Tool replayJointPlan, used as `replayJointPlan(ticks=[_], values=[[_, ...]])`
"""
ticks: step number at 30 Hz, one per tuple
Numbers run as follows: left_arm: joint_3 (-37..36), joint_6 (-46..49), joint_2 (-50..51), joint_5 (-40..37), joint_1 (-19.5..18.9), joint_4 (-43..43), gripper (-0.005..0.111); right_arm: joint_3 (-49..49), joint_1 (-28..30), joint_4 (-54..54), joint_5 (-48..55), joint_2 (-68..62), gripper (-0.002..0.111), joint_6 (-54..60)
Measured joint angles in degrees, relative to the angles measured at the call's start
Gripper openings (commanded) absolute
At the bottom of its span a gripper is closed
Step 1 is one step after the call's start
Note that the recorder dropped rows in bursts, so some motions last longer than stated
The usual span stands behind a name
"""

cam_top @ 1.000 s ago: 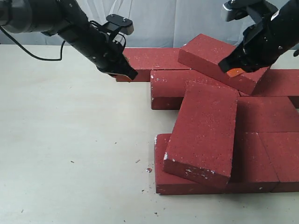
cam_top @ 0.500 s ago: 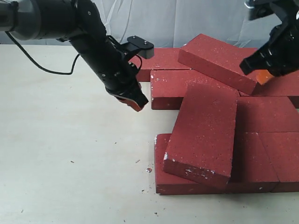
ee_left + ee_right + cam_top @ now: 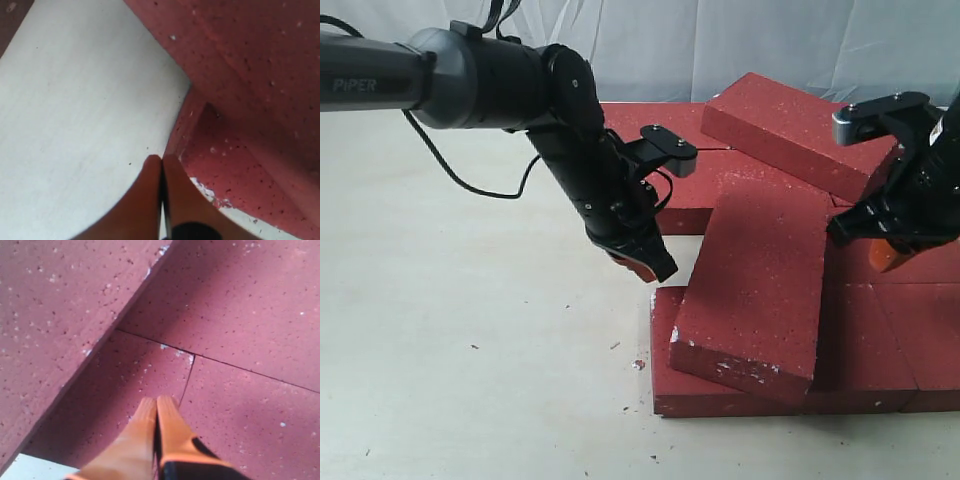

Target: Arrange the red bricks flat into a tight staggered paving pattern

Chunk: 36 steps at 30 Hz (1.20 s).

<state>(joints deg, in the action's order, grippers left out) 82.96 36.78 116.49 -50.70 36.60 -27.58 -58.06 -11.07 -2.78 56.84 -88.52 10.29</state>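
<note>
Soft, even light fills the exterior view; the pale surface is bright without glare; shadows are faint, darkest under the raised edges of the tilted red bricks; detail is fairly sharp. In the left wrist view the left jaws are blurred and dim, the surface slightly washed out. In the right wrist view the right jaws are out of focus; the brick specks are clearer; a shadow band runs beneath the overhanging edge.

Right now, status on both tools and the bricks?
Left tool shut, empty. Right tool shut, empty. Two rough dark-red rectangular bricks lie askew atop flat ones.
</note>
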Motion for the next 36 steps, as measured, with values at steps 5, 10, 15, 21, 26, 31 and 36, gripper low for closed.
replayJointPlan(ticks=[5,10,15,21,26,31,36], values=[[0.0,-0.4,0.3,2.2,1.0,-0.2,0.0,0.8,-0.1,-2.8,-0.6,-3.0,-0.001,0.1],[0.0,-0.6,0.5,4.8,2.1,-2.1,0.0,0.8,-1.2,-5.4,-1.1,-5.2,-0.001,1.2],[0.0,-0.6,1.7,6.5,2.8,-3.1,0.0,0.8,-2.4,-6.6,-2.4,-6.2,-0.001,1.6],[0.0,-0.5,2.0,7.0,2.8,-3.5,0.0,0.8,-4.5,-7.3,-4.4,-6.3,-0.001,2.0],[-0.2,-0.4,0.2,6.7,2.8,-1.0,0.0,-0.4,-6.4,-7.7,-2.6,-6.3,-0.001,3.8],[-0.2,-1.2,-5.8,3.6,2.2,4.6,0.0,-6.3,-7.6,-8.5,1.3,-4.5,-0.001,4.3],[-0.5,-13.7,-11.5,-2.1,2.2,19.0,0.0,-13.8,-7.9,-16.1,0.3,-5.5,-0.001,8.1]])
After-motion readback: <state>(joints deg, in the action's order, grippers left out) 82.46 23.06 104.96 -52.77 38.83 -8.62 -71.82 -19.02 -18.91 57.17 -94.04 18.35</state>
